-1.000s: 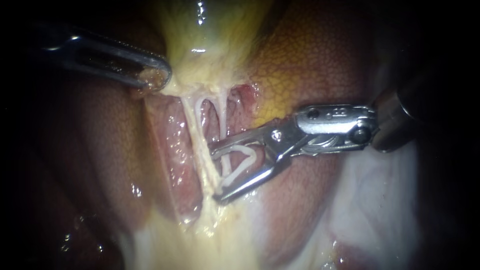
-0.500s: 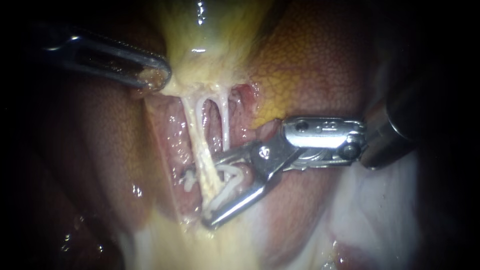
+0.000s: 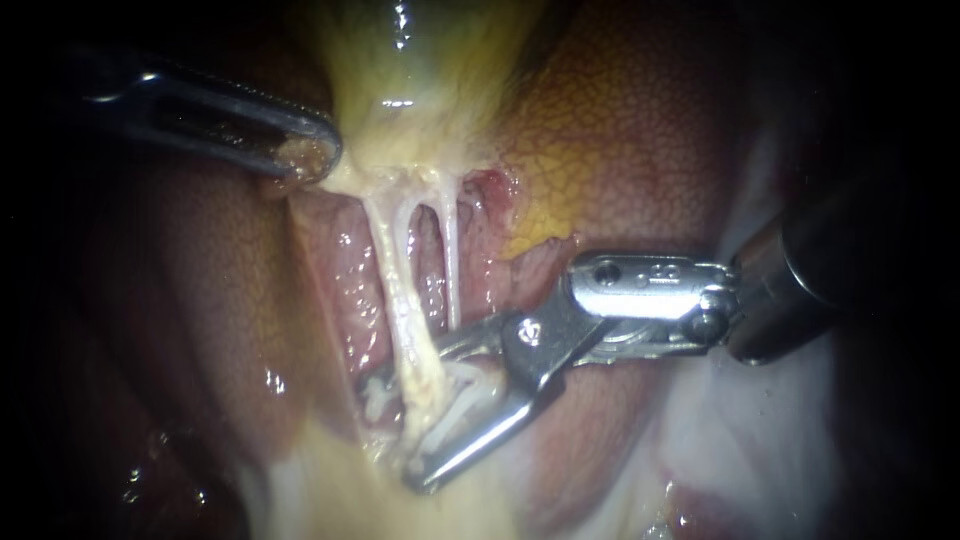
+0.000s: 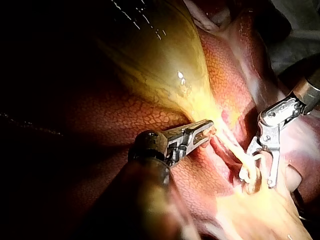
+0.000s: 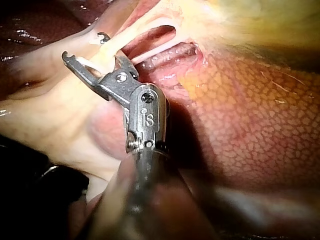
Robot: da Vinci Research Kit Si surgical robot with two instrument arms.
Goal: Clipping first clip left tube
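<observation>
Two pale tubes run down from the yellow-green gallbladder (image 3: 420,90). The left tube (image 3: 395,280) is the thicker one; the right tube (image 3: 450,260) is thin. My right instrument (image 3: 400,430) holds a white clip (image 3: 455,395) in its jaws, which stand wide apart. The clip straddles the left tube low down, one jaw on each side. In the right wrist view the same jaws (image 5: 85,47) and clip (image 5: 87,64) lie across that tube (image 5: 122,42). My left instrument (image 3: 305,155) is shut on the gallbladder's lower edge, seen also in the left wrist view (image 4: 207,131).
Mottled red-brown liver (image 3: 640,130) lies behind and to the right of the tubes. Pale yellow fatty tissue (image 3: 400,500) spreads below the clip. Whitish tissue (image 3: 740,420) lies under the right instrument's shaft.
My right instrument has moved left and down, carrying the clip from beside the left tube to astride it. The left instrument has stayed in place.
</observation>
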